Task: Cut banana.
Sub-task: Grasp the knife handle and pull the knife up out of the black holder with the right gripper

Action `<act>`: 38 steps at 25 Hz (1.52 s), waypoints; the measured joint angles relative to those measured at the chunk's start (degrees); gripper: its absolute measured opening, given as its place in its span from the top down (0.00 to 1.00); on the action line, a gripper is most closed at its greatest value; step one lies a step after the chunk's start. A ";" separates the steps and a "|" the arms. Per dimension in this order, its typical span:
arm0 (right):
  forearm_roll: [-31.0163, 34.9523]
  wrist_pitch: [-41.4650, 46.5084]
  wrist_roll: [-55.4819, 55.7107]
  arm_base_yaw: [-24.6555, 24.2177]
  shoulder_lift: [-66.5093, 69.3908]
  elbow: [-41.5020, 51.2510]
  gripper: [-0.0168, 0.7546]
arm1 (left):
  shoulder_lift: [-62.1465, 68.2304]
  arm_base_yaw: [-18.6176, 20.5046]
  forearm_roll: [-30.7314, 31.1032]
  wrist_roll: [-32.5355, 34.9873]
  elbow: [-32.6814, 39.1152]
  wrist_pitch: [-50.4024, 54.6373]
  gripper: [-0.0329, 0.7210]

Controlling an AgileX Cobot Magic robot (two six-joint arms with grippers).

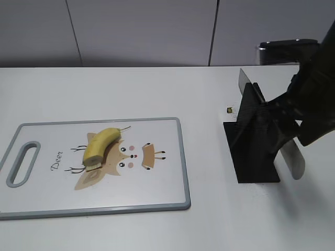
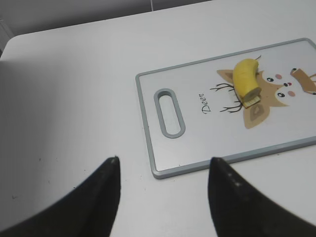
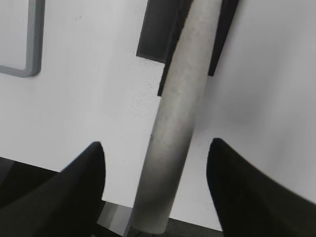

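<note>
Plain white desk (image 1: 131, 89) against a grey panelled wall (image 1: 141, 31), banana (image 1: 100, 145) lying on the deer-print cutting board (image 1: 172, 172), left hand (image 2: 163, 182) spread wide over bare desk, right hand (image 3: 155, 168) released around the knife handle (image 3: 175, 118), blade mostly hidden in the black stand (image 1: 254, 141).

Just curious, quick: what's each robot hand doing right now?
Left hand: open, holding nothing.
Right hand: open around the knife handle, not gripping.
</note>
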 joint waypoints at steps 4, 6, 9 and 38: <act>-0.32 -0.13 2.22 0.00 2.64 0.00 0.34 | 0.00 0.00 0.00 0.00 0.00 0.00 0.23; -1.26 -0.13 4.34 0.00 3.82 -0.12 0.34 | 0.00 0.00 0.00 0.00 0.00 0.00 0.23; -2.10 -0.18 5.87 0.00 5.33 -0.12 0.35 | 0.00 0.00 0.00 0.00 0.00 0.00 0.23; -0.03 -1.53 10.07 -0.05 5.37 -0.12 0.76 | 0.00 0.00 -0.04 0.00 0.04 0.00 0.23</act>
